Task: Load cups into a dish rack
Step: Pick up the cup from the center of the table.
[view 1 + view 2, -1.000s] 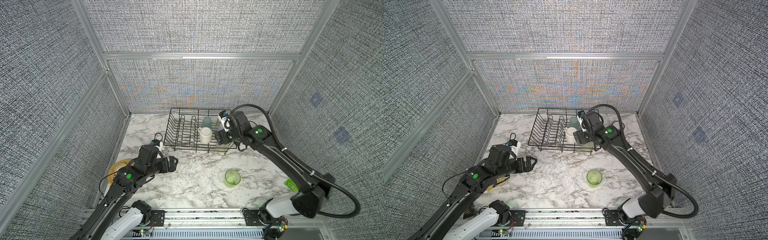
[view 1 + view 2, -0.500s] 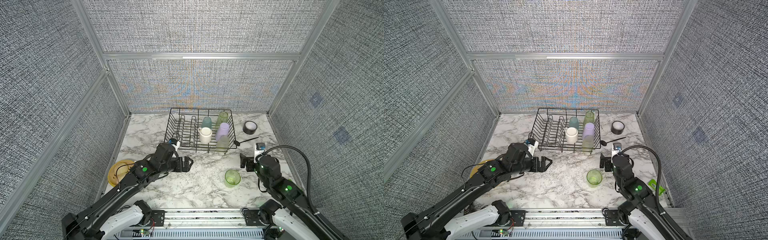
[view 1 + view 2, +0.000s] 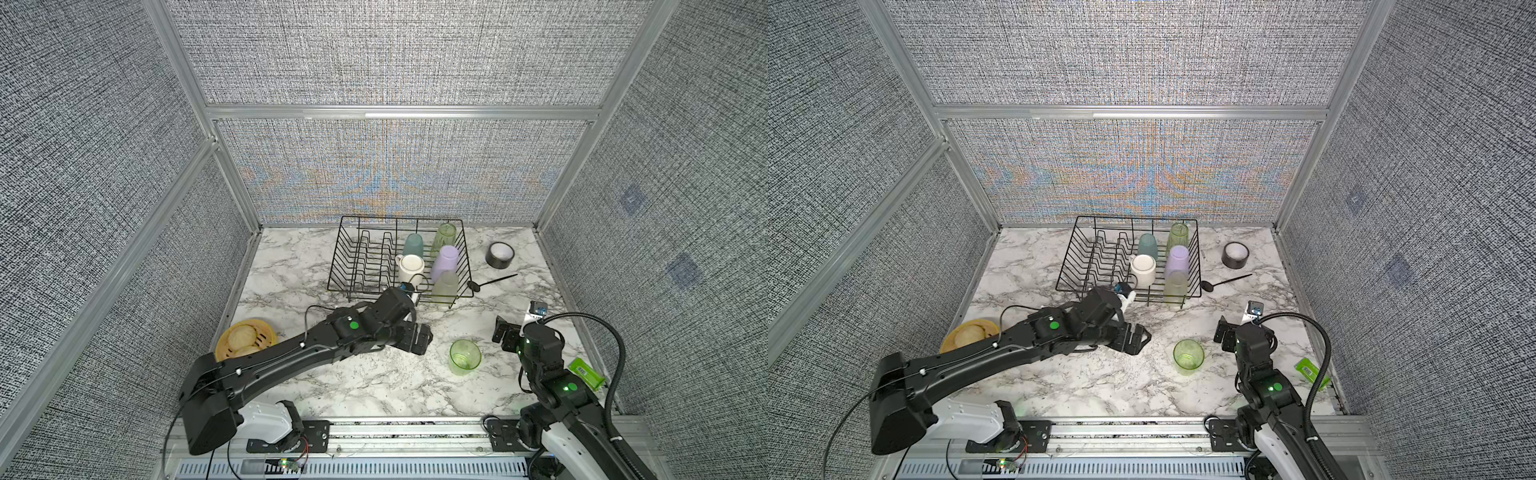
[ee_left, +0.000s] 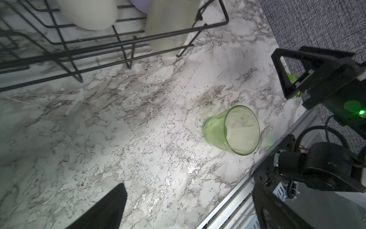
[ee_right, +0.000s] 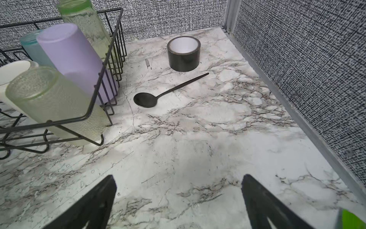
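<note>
On the marble tabletop [image 3: 353,386], in front of the dish rack [image 3: 353,266], the short green cup [image 3: 464,356] is seen standing upright with its mouth up, outside the rack. Five cups are stowed base up at the right end of the rack. The teal cup [image 3: 414,245] and the tall green cup [image 3: 444,235] are placed at the back. The white cup [image 3: 411,268], the lilac cup [image 3: 444,264] and the pale yellow-green cup [image 3: 445,286] are placed nearer the front.

The left gripper [image 3: 417,338] is positioned near the short green cup, on its left and clear of it. Its jaws are spread and nothing is held. The right gripper [image 5: 178,208] is positioned on the opposite side of that cup. Its jaws are set wide apart over bare marble, and it is empty.

Beside the rack, a black spoon [image 3: 490,281] and a tape roll [image 3: 500,254] are located. A yellow plate [image 3: 245,338] is partly covered by the left arm.
</note>
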Motion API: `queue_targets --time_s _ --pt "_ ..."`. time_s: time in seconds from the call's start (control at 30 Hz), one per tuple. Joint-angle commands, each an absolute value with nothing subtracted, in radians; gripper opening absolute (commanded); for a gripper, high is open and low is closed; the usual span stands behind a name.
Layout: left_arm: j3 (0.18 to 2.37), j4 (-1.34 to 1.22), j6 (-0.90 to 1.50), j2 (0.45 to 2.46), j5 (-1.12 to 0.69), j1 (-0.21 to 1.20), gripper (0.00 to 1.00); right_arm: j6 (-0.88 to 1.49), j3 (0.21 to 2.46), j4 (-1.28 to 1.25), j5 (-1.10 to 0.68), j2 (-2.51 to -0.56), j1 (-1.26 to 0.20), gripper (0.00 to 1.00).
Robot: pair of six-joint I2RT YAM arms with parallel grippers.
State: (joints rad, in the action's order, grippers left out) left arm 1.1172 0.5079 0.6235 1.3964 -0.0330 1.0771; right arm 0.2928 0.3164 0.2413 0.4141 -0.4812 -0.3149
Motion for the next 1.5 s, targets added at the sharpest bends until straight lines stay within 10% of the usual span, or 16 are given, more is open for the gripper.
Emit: queue_targets --time_s 0.0,0.63,1.27,1.47 --pt "1.163 0.472 0.601 1.484 -0.035 1.118 0.99 0.314 0.317 0.194 0.432 -0.486 -0.31 0.99" --pt "1.3 0.396 0.619 1.819 -0.089 1.207 0.89 0.367 0.298 0.25 0.476 -0.401 -0.281 0.99" --pt "1.328 0.449 0.647 1.85 -0.037 1.21 0.0 0.364 0.304 0.262 0.449 -0.404 -0.279 0.99" --pt "1.307 0.493 0.625 1.784 0.018 1.208 0.0 0.383 0.341 0.305 0.303 -0.465 -0.278 0.99"
